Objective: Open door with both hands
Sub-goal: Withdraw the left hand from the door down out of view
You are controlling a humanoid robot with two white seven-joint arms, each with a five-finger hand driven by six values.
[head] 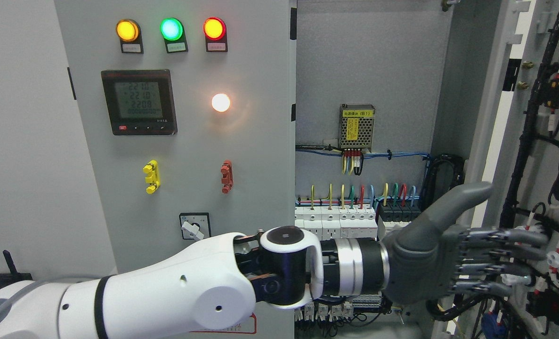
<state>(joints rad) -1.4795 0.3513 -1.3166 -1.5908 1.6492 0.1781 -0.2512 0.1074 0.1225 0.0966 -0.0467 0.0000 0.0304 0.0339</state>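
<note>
I'm seeing my left hand (441, 249) reaching across the lower right of the frame, fingers (505, 256) stretched out wide w/ thumb up, holding nothing. Right door (550, 155) is hanging open at the far right edge, wiring side showing. Left door (180, 132) w/ the lamps is sitting closed, center-left.

grey cabinet backplate (373, 70), w/ psu (356, 126), breaker row (336, 221) mounted
</note>
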